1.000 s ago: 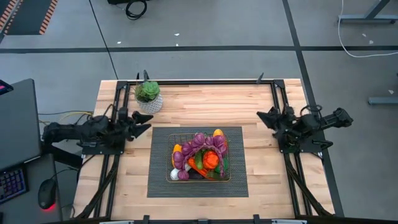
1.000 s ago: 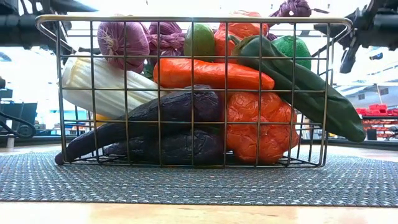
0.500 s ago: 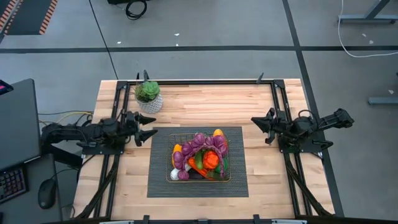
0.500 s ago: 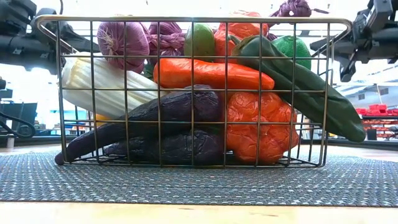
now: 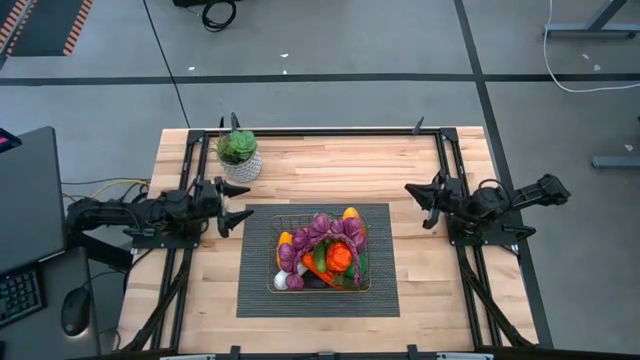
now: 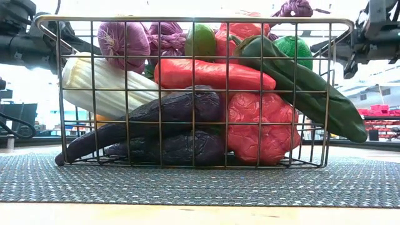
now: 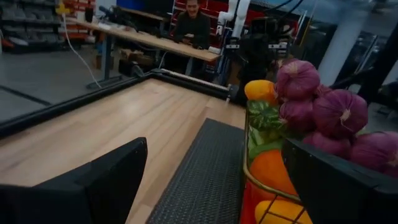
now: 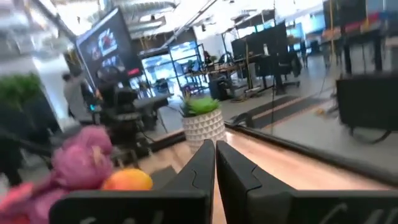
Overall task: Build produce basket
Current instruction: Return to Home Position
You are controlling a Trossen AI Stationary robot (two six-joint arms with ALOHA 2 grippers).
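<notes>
sitting on the dark ribbed mat (image 5: 385,296), the gold wire basket (image 5: 271,262), heaped with toy produce (image 5: 330,250), lies between the two grippers and apart from both. the left gripper (image 5: 243,203) hovers with fingers (image 7: 99,186) spread wide, purple garlic bulbs (image 7: 339,112) just beyond one fingertip. the right gripper (image 5: 418,203) has its fingers (image 8: 199,168) pressed together, pointing toward the potted succulent (image 8: 202,121).

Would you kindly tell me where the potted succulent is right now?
In the high view, the potted succulent stands near the top-left corner of the table, close to the left gripper and off the dark mat.
</notes>
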